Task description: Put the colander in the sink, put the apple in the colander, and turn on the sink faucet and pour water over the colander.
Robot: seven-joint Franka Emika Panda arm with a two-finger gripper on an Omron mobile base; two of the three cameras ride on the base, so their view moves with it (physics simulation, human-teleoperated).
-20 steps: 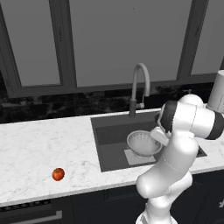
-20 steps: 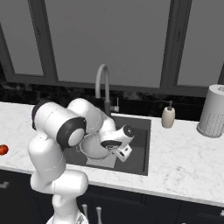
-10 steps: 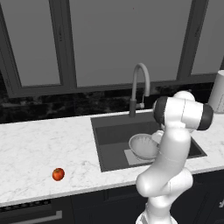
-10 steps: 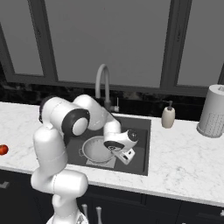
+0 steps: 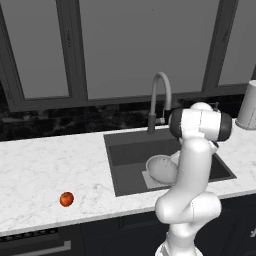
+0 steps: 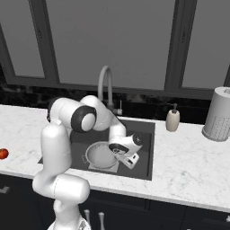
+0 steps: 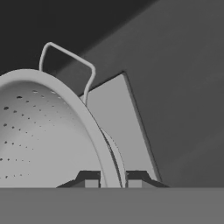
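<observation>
My gripper (image 7: pixel 113 179) is clamped narrow on the colander (image 7: pixel 39 131) rim, one finger (image 7: pixel 89 178) inside the wall, the other (image 7: pixel 136 178) outside. Colander is down in the sink (image 5: pixel 131 152), over the lighter square (image 7: pixel 116 118) on the sink floor; can't tell if its base touches the floor or sits just above. It looks slightly tilted in the hand view, with one wire handle (image 7: pixel 68 65) sticking up off the far rim. In the right base view the gripper (image 6: pixel 125 152) is at the colander's (image 6: pixel 99 155) right edge, inside the sink (image 6: pixel 146 152). In the left base view my arm covers the right part of the colander (image 5: pixel 159 168). Faucet (image 5: pixel 159 100) stands at the sink's back edge, spout arched over the basin; in the right base view the faucet (image 6: pixel 106 85) is behind my arm. Apple (image 5: pixel 66 199) is on the counter (image 5: pixel 45 170), well left of the sink, near the front edge; apple (image 6: pixel 3 154) is cut by the left frame edge in the right base view. Soap bottle (image 6: pixel 172 119) just beyond the sink's back right corner, pale canister (image 6: pixel 217 114) further right of the sink.
</observation>
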